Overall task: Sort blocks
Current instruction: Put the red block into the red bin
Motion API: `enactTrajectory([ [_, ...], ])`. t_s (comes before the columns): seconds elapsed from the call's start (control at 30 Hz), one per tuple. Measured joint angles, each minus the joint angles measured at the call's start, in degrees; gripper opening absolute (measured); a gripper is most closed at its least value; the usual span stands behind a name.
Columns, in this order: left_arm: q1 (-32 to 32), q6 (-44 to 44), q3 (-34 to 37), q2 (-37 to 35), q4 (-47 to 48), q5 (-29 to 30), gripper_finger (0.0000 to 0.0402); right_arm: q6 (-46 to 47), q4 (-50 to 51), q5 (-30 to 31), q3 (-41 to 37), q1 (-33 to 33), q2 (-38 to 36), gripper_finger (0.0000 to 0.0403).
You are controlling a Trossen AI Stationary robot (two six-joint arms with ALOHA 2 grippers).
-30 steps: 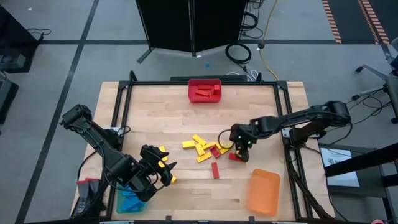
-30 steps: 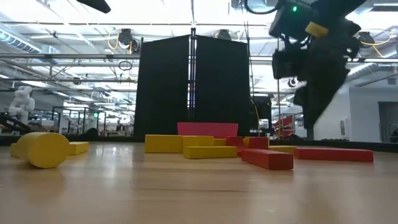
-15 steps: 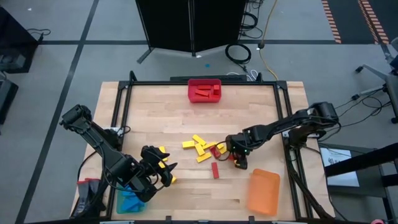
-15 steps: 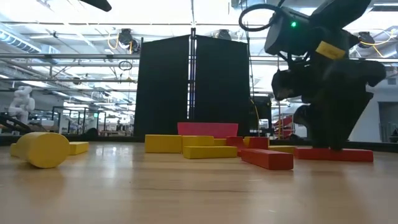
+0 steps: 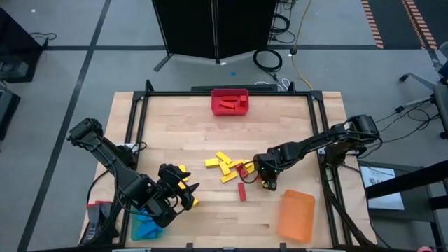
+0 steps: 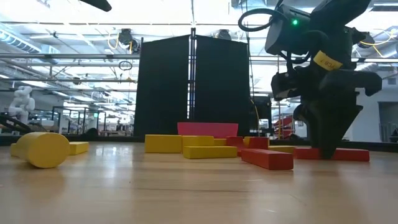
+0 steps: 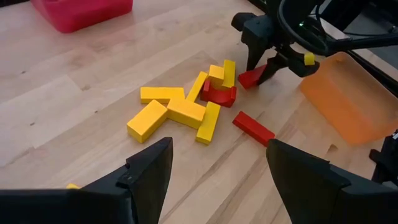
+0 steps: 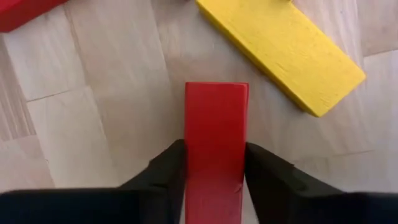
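Bare table [image 5: 182,129] lies open between the red bin [image 5: 230,102] and the block cluster [image 5: 227,166].

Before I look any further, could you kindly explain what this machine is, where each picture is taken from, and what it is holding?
These are two dark robot arms at a wooden table. One picture looks straight down from overhead, one looks level across the tabletop, and one sits on each wrist. Loose flat yellow and red blocks lie mid-table. A red plastic bin at the far edge already holds red pieces, and an orange plastic bin lies near the right arm. The right gripper is down at the pile with its fingers closed on a flat red block. The left gripper waits open at the near left corner, holding nothing.
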State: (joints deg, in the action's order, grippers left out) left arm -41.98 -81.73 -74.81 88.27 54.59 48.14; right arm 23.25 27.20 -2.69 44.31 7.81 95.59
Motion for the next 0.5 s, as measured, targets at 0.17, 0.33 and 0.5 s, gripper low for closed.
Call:
enactTrajectory([
  [0.17,0.0,0.0,0.0,0.0,0.0,0.02,0.0264,0.12,0.23,0.06,0.05,-0.02,0.0,0.0108],
  [0.33,0.0,0.09,0.0,0.0,0.02,0.04,0.0264,-0.32,1.66,2.24,1.9,0.61,-1.08,0.0108],
  [0.5,0.01,0.13,0.0,0.0,0.11,0.07,0.0264,-0.57,6.87,6.1,7.03,-0.3,-3.86,0.0108],
])
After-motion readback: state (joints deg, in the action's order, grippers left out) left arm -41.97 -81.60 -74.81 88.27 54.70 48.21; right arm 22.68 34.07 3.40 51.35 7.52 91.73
